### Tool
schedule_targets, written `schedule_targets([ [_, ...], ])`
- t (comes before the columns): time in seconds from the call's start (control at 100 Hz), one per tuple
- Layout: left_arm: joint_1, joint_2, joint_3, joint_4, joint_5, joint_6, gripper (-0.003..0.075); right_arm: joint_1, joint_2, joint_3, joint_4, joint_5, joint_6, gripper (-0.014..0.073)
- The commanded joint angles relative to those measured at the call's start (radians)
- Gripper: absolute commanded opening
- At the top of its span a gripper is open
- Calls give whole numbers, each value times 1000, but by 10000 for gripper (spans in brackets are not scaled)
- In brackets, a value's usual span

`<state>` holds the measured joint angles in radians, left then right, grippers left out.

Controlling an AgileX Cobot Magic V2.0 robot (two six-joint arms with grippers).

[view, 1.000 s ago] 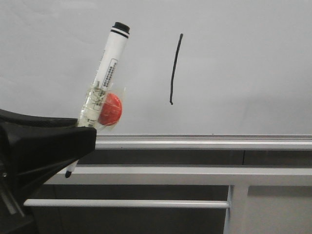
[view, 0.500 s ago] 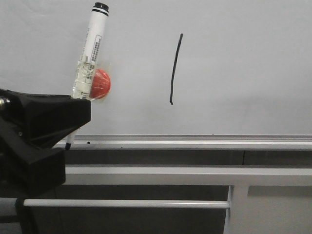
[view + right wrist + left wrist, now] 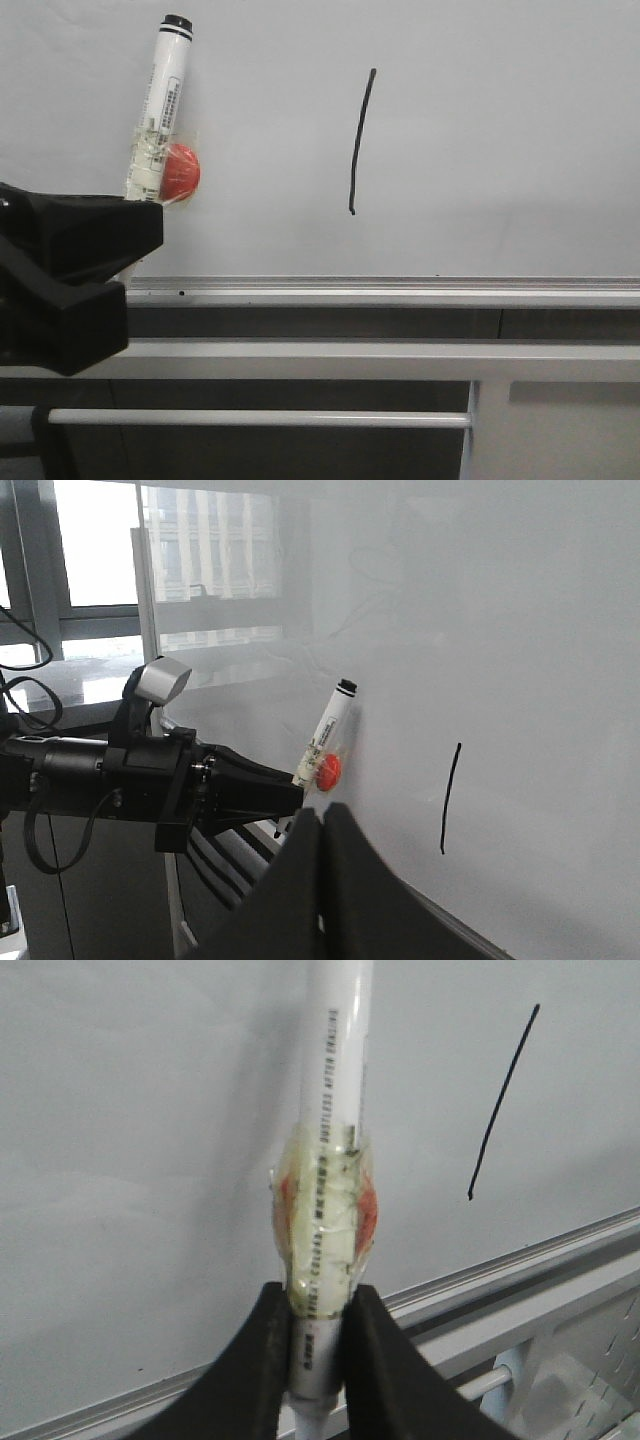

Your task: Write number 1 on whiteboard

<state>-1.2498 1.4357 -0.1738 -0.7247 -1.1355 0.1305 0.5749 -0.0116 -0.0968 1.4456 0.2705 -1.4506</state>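
The number 1 is a thin black, slightly leaning stroke on the glossy whiteboard. It also shows in the wrist views as the stroke and the stroke. My left gripper is shut on a white marker pen that has a red ball taped to it. It holds the pen upright, well left of the stroke. The left wrist view has the fingers of the gripper clamped on the pen below the tape. The pen's tip is hidden in the front view. My right gripper is shut and empty.
A silver rail runs along the board's lower edge. White frame bars and a thinner rod lie below it, with an upright post. Windows show behind the left arm.
My left gripper has carried the marker pen up and to the left, farther from the stroke. The stroke itself is unchanged.
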Motion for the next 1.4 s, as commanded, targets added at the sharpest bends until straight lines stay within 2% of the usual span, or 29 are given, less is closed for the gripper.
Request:
schedule_targets([
  [0.0, -8, -15, -28, 5, -250, -2, -20, 1, -3, -26, 29, -24, -9, -63],
  [0.17, -8, -15, -82, -18, -250, 82, -20, 1, -3, -26, 31, -23, -9, -63],
  [0.38, 17, -15, -103, -57, -250, 82, -20, 1, -3, -26, 31, -23, -9, -63],
  [0.67, 30, 24, -103, -57, -250, 7, -20, 1, -3, -26, 38, -27, -9, -63],
  [0.77, 30, 61, -103, -58, -250, -65, -20, 1, -3, -26, 38, -27, -9, -63],
  [1.18, 33, 83, -122, -70, -250, -63, -20, 1, -3, -26, 40, -27, -9, -63],
  [1.39, 104, 83, -137, -51, -250, -63, -20, 1, -3, -26, 40, -27, -9, -63],
])
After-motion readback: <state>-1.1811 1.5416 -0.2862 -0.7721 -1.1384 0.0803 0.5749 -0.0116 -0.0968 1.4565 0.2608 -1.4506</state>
